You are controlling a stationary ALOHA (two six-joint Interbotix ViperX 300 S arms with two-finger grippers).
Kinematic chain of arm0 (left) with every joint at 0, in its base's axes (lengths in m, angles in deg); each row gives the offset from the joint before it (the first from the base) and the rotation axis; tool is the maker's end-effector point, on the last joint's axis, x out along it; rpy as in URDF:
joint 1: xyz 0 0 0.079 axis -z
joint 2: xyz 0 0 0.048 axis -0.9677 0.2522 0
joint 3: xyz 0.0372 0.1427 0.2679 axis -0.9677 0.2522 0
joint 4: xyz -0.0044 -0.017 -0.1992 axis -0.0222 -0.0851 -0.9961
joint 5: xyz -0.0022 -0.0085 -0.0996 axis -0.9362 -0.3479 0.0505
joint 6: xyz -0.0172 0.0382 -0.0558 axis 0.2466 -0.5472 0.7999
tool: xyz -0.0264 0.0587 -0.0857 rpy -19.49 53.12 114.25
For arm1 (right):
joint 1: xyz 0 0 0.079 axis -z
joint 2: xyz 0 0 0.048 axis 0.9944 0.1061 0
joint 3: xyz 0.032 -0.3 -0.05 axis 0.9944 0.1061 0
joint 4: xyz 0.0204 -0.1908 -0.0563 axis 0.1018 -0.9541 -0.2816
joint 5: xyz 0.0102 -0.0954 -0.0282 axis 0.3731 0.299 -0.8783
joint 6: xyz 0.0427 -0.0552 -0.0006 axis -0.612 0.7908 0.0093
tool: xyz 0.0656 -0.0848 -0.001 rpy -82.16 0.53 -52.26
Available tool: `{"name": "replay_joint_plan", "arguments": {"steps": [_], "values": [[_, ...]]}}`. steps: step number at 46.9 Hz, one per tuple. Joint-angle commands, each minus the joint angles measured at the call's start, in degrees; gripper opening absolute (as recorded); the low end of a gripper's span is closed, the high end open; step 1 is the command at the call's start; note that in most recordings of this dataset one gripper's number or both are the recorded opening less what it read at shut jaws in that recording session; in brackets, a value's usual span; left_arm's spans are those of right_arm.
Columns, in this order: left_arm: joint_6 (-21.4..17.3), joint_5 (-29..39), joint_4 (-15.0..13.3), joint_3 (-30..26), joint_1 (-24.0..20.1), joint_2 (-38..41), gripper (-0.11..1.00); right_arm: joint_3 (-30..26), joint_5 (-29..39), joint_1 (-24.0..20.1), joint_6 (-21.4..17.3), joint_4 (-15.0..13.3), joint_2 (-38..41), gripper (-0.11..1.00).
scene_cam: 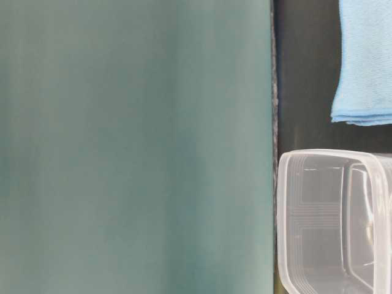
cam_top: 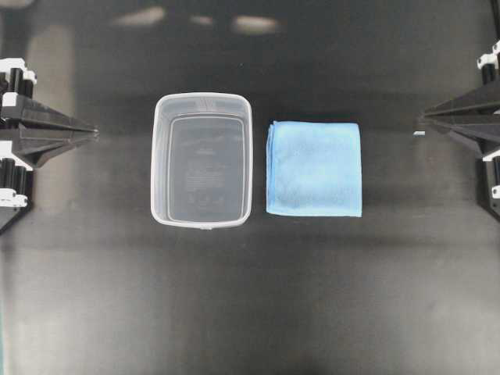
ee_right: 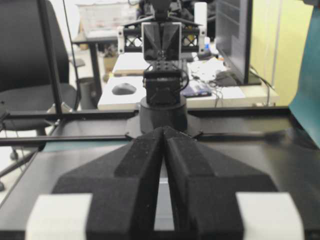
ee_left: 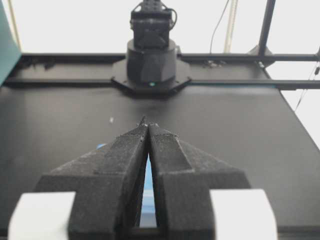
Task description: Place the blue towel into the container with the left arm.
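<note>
The blue towel (cam_top: 314, 168) lies folded flat on the black table, just right of the container (cam_top: 203, 97), a clear tub that stands empty. Both also show in the table-level view: the towel (scene_cam: 367, 61) and the container (scene_cam: 318, 154). My left gripper (cam_top: 94, 134) is shut and empty at the left edge, a short way from the container. My right gripper (cam_top: 422, 119) is shut and empty at the right edge, a short way from the towel. In the wrist views the left gripper (ee_left: 148, 125) and the right gripper (ee_right: 164, 131) have tips touching. A blue strip (ee_left: 147, 175) shows through the left fingers' gap.
A teal panel (scene_cam: 135, 147) fills most of the table-level view. Each wrist view faces the opposite arm's base (ee_left: 151, 65) (ee_right: 162, 107) across the table. A small white speck (cam_top: 419, 133) lies near the right gripper's tip. A desk and chair stand beyond the table (ee_right: 125, 90).
</note>
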Motion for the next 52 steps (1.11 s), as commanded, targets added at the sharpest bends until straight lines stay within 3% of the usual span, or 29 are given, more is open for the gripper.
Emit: {"name": "replay_joint_plan", "arguments": {"steps": [1, 5, 19, 28, 32, 41, 46, 52], "values": [[1.2, 2.4, 2.3, -3.2, -0.5, 1.1, 0.06, -0.4, -0.7, 0.3, -0.2, 0.3, 0.4, 0.01], [2.0, 6.5, 2.3, -6.0, -0.9, 2.5, 0.0, -0.1, -0.5, 0.3, -0.3, 0.3, -0.4, 0.01], [2.0, 25.7, 2.4, -21.5, -2.3, 14.1, 0.0, 0.4, 1.3, 1.8, -1.9, 0.9, -2.0, 0.0], [1.8, 31.1, 2.4, -30.8, -3.0, 24.7, 0.0, 0.6, 6.2, 3.6, -3.4, 0.9, -3.3, 0.04], [1.8, 32.8, 2.4, -34.7, -3.3, 30.0, 0.0, 0.6, 8.1, 4.0, -3.4, 0.9, -4.2, 0.19], [1.5, 38.8, 2.4, -43.8, -4.2, 40.2, 0.01, 0.4, 10.1, 5.1, -3.5, 0.9, -6.2, 0.7], [1.4, 42.7, 2.4, -49.7, -4.1, 46.3, 0.18, 0.2, 10.0, 5.4, -3.5, 0.9, -7.1, 0.79], [1.5, 45.7, 2.4, -56.5, -3.9, 53.8, 0.55, 0.3, 10.0, 5.4, -3.6, 0.9, -7.9, 0.79]]}}
